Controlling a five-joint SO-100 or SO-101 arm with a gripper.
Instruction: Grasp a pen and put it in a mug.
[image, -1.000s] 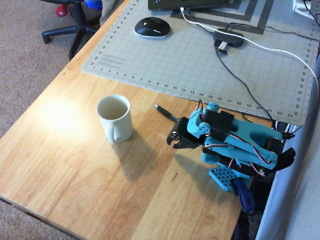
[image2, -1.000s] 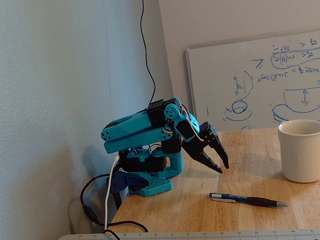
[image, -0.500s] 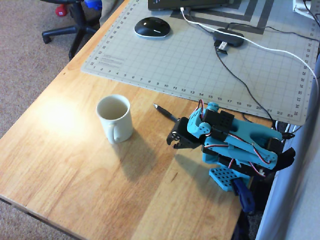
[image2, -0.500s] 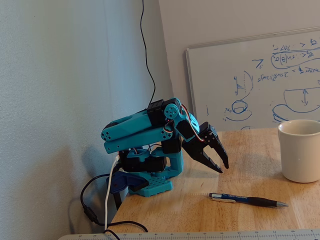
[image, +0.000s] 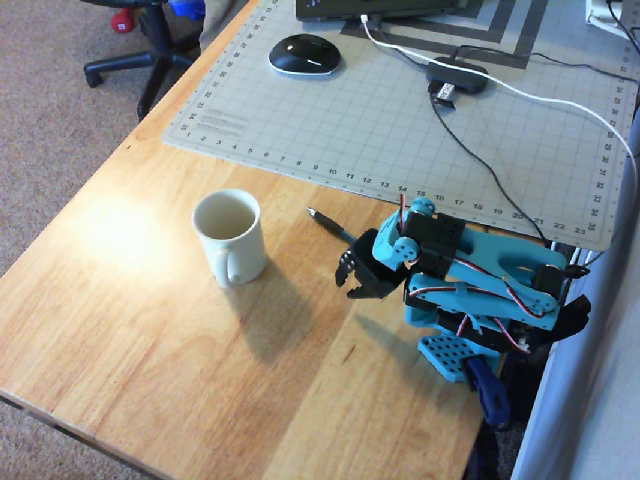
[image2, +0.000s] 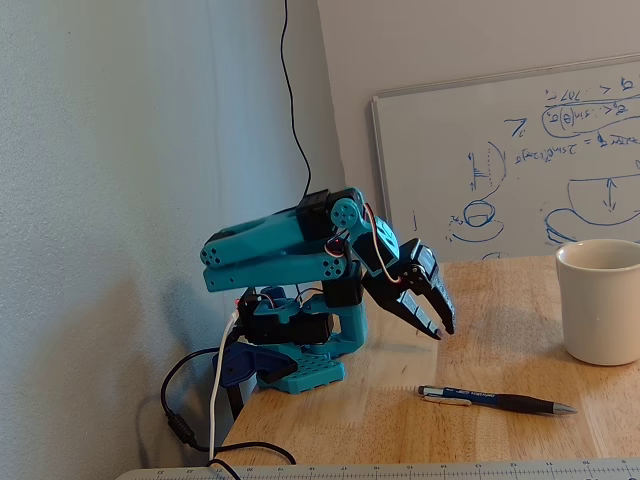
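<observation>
The black pen (image: 328, 224) lies flat on the wooden table, silvery tip toward the mug; its back end is hidden under the gripper in the overhead view. In the fixed view the whole pen (image2: 495, 400) shows, lying near the front. The cream-white mug (image: 230, 237) stands upright and empty left of the pen; in the fixed view the mug (image2: 602, 300) is at the right edge. My gripper (image: 352, 280) (image2: 440, 326) hangs above the table over the pen's back end, pointing down. Its jaws are open and hold nothing.
A grey cutting mat (image: 400, 120) covers the far part of the table, with a black mouse (image: 305, 53), a USB hub (image: 457, 78) and cables on it. The arm's blue base (image: 460, 355) is clamped at the table's right edge. A whiteboard (image2: 520, 170) leans against the wall.
</observation>
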